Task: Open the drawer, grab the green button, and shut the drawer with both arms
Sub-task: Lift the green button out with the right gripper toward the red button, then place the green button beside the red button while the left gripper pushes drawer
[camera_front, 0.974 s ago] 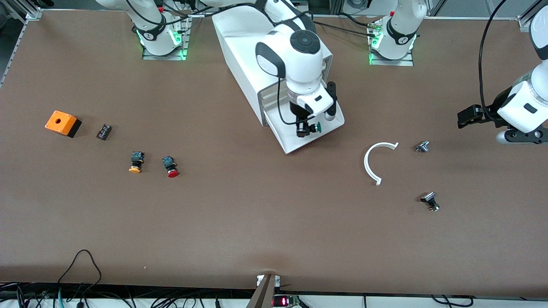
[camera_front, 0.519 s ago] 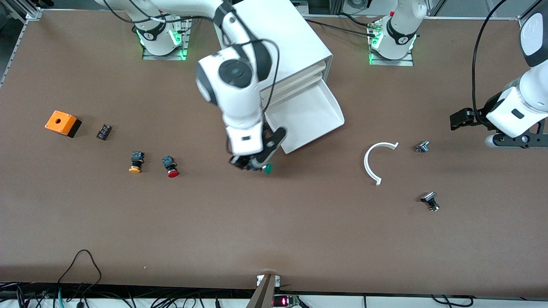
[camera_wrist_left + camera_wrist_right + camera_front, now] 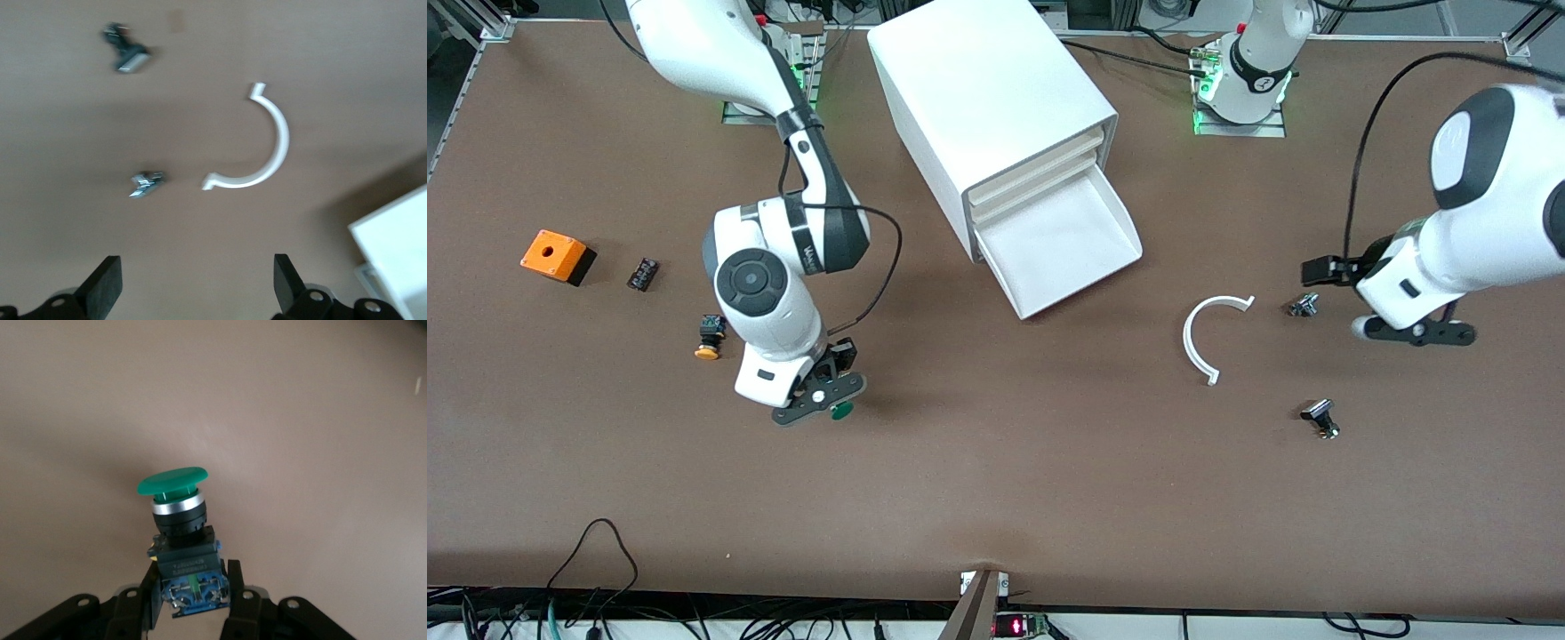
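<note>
Over brown table, right end effector grips button body.

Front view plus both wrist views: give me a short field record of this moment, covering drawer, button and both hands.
drawer: lowest drawer of the white cabinet pulled out, tray looks bare
green button: gripped by its black body, green cap pointing away from the hand
right hand: shut on the green button, above bare table near the orange button
left hand: open, holding nothing, over the table by the white curved piece and a small metal part
</note>
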You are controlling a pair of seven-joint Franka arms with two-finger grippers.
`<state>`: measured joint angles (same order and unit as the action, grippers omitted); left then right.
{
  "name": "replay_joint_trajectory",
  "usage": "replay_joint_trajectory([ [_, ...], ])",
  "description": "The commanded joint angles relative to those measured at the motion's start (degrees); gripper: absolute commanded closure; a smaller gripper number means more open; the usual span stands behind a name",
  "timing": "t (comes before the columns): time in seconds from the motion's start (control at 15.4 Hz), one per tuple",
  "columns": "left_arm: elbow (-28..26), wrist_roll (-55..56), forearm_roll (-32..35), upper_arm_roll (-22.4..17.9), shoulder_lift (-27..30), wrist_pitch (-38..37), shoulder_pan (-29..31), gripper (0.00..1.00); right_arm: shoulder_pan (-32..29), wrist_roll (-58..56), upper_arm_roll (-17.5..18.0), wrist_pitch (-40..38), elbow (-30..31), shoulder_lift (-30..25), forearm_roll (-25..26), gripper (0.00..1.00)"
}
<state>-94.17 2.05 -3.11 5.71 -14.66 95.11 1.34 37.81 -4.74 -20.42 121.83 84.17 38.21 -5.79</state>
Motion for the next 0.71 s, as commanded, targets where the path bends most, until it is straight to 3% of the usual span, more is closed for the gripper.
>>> replay_joint_trajectory([
  [0.0,-1.79,3.03,-4.09,0.0,-2.38,6.89,-0.64,0.0,0.42,9.72,1.51,4.63,7.48,-1.03,-0.63,0.75],
  [0.19,-8.73,12.68,-4.44,1.05,-4.49,21.21,-4.67,0.0,0.51,20.09,5.02,5.88,10.83,-1.47,-0.63,0.75],
  [0.45,-15.85,24.73,-4.53,2.81,-7.92,38.61,-9.68,0.0,0.51,23.99,6.09,8.15,14.43,-1.55,-0.63,0.73],
  [0.52,-18.05,27.19,-4.53,2.81,-8.36,42.66,-11.43,0.0,0.51,24.07,6.09,8.42,14.71,-1.55,-0.71,0.64],
  [0.58,-19.72,29.39,-4.53,2.81,-8.45,45.66,-12.41,0.0,0.51,24.68,6.09,8.25,14.45,-1.64,-0.71,0.47],
  [0.65,-20.87,31.5,-4.53,2.81,-8.63,47.77,-13.55,0.0,0.51,26.08,6.09,8.08,14.18,-1.99,-0.71,0.08],
])
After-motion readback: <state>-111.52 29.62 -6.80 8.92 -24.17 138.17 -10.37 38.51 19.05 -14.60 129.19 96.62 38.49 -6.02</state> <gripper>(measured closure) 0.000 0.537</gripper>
